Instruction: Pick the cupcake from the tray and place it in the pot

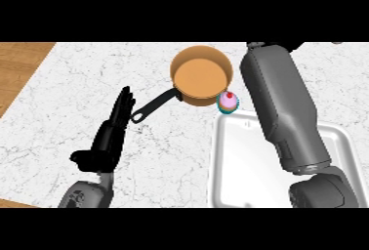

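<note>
Beside the left hand (115,128), whose fingers stand straight and pressed together, lies the black handle of the copper pot (199,74), its tip just right of the fingertips. Farther right of that hand, the cupcake (228,102) shows just beside the pot's lower right rim, above the far edge of the white tray (234,161). The right forearm stretches over the tray toward the pot; its hand is hidden, so I cannot tell its state.
</note>
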`<state>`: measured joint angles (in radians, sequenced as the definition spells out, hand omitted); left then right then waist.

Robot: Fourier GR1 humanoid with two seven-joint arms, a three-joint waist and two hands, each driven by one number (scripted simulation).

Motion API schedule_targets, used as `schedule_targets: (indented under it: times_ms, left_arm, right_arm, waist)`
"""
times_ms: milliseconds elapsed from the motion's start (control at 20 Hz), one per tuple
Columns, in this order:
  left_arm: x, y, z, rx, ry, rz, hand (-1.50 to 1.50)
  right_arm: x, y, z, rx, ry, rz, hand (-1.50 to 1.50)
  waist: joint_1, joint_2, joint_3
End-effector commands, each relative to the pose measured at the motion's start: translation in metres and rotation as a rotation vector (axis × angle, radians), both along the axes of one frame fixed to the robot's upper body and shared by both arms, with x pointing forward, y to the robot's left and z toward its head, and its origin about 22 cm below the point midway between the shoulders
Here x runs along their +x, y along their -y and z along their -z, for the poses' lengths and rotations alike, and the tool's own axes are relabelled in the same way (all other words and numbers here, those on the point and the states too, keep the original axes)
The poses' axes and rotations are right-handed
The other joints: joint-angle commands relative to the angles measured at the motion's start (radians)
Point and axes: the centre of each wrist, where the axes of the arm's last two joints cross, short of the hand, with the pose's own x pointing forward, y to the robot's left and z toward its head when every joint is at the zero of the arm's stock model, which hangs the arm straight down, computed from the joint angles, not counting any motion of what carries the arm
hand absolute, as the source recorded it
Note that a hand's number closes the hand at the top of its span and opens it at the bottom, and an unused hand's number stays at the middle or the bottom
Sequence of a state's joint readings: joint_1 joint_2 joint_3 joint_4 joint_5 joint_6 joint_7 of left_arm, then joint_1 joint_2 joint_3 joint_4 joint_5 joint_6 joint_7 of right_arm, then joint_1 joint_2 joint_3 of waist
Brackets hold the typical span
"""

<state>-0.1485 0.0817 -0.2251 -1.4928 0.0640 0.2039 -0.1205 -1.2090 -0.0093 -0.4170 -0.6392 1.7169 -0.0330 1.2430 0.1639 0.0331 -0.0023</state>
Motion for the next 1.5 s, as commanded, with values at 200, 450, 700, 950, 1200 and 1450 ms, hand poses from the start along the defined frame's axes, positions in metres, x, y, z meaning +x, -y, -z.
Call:
schedule_targets:
  times_ms: [200, 450, 700, 950, 1200, 1450]
  left_arm:
    - [-0.002, 0.003, 0.007, -0.012, -0.019, 0.019, 0.0]
    - [0.0, -0.011, 0.003, 0.003, -0.012, -0.013, 0.0]
    - [0.001, -0.009, 0.002, -0.004, -0.015, -0.023, 0.0]
    - [0.0, -0.007, -0.002, -0.004, -0.008, -0.032, 0.0]
    - [-0.008, -0.019, 0.017, 0.007, -0.055, -0.07, 0.0]
    - [-0.006, -0.025, 0.007, -0.001, -0.043, -0.057, 0.0]
  right_arm:
    - [0.001, 0.01, 0.029, 0.292, 0.053, 0.274, -1.5]
    - [-0.002, 0.002, -0.009, 0.238, 0.43, 0.141, -1.5]
    - [-0.01, 0.004, -0.03, 0.206, 0.739, 0.082, -1.5]
    - [-0.015, 0.019, -0.022, 0.25, 0.885, 0.146, -1.5]
    - [-0.024, 0.03, -0.002, 0.223, 0.969, 0.148, -1.5]
    - [-0.035, 0.031, 0.019, 0.181, 1.012, 0.119, -1.5]
  waist:
    - [0.013, -0.005, 0.001]
    - [0.0, -0.021, 0.001]
    - [-0.018, -0.018, 0.001]
    - [-0.033, -0.023, 0.002]
    - [-0.061, -0.033, 0.0]
    - [-0.06, -0.041, 0.0]
